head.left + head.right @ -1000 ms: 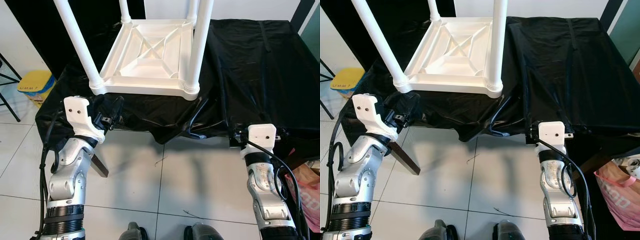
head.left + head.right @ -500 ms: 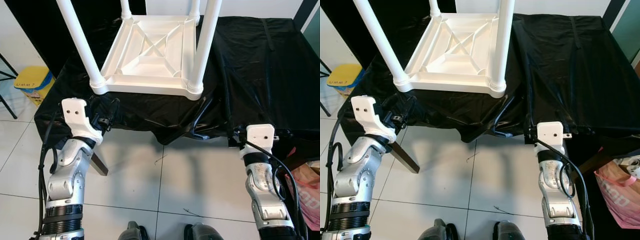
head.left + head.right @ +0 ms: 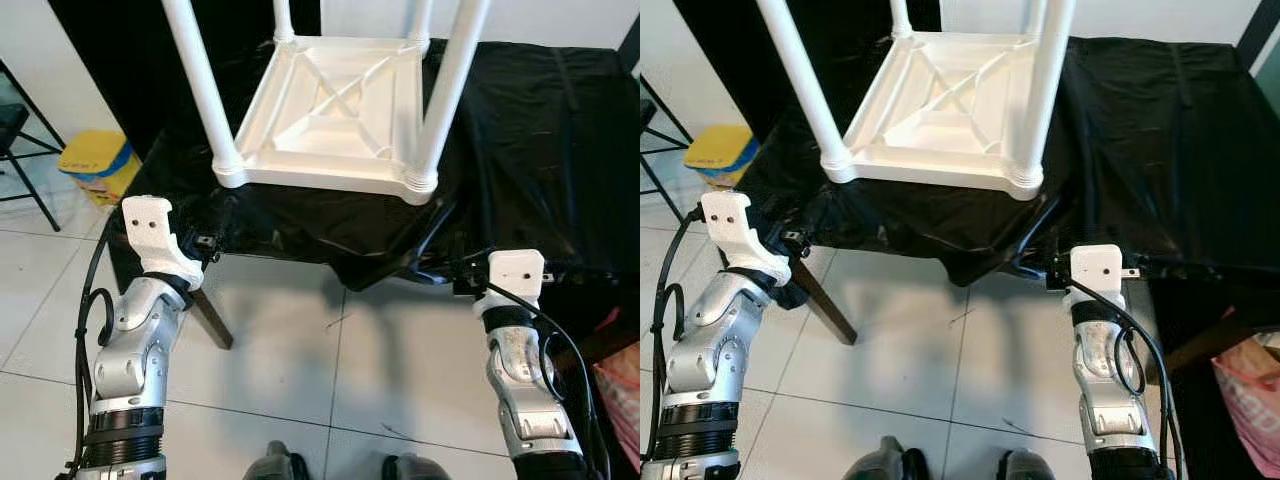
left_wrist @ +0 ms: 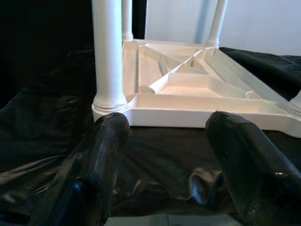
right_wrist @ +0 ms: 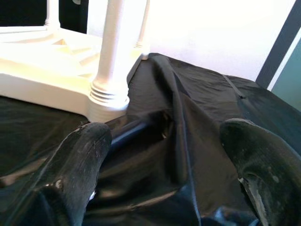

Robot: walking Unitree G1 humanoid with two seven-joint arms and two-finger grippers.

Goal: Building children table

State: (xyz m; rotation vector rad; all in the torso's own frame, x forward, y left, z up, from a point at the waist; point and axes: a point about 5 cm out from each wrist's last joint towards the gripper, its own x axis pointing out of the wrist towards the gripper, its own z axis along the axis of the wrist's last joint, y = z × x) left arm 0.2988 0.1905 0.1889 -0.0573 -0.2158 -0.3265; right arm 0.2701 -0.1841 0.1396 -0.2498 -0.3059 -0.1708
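Observation:
A white plastic children's table lies upside down on a black-covered table, with its legs pointing up. The near left leg and near right leg stand in their corner sockets. My left gripper hovers at the cloth's front edge, below the near left corner. In the left wrist view the left gripper is open and holds nothing, facing the near left leg. My right gripper sits at the front edge, below the near right corner. It is also open in the right wrist view, facing the near right leg.
A brown wooden leg of the covered table slants to the tiled floor near my left arm. A yellow bin and a black chair frame stand at the left. A pink bag lies at the right. Folds of cloth hang over the front edge.
The whole picture has shifted to the right, so the camera has moved. Both arms keep the same pose at the cloth's front edge, with open fingers.

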